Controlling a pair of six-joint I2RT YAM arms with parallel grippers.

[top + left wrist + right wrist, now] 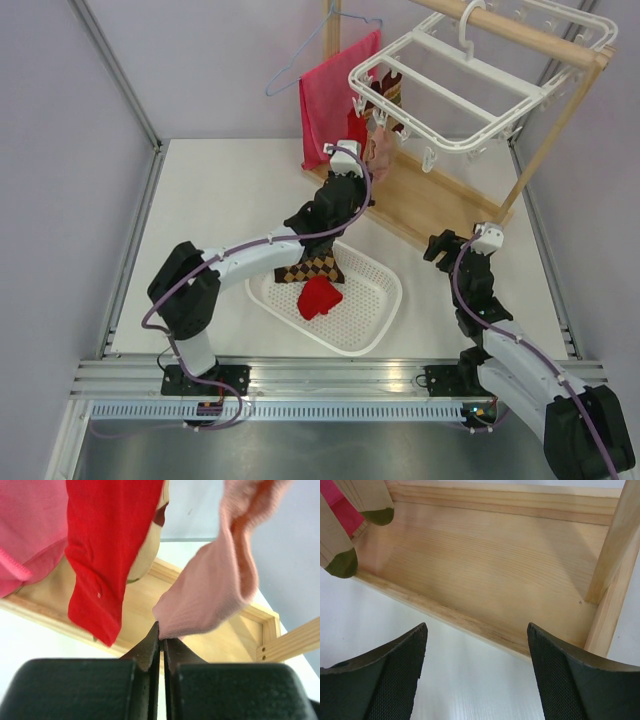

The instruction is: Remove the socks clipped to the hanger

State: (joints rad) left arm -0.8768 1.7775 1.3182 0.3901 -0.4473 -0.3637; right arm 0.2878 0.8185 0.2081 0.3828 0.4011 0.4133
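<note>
Pinching the toe of the pink sock, the left claw works mid-task — argyle sock and red sock lie in the basket (right claw spread), while it, a clipped red sock and striped socks hang from the hanger.

The left gripper sat at the pink sock; the hanger hung above. A basket held a red sock.

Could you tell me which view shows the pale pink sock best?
Left wrist: the pale pink sock hangs close up, its tip in the shut left gripper. Top view shows only a sliver; right wrist, none.
</note>
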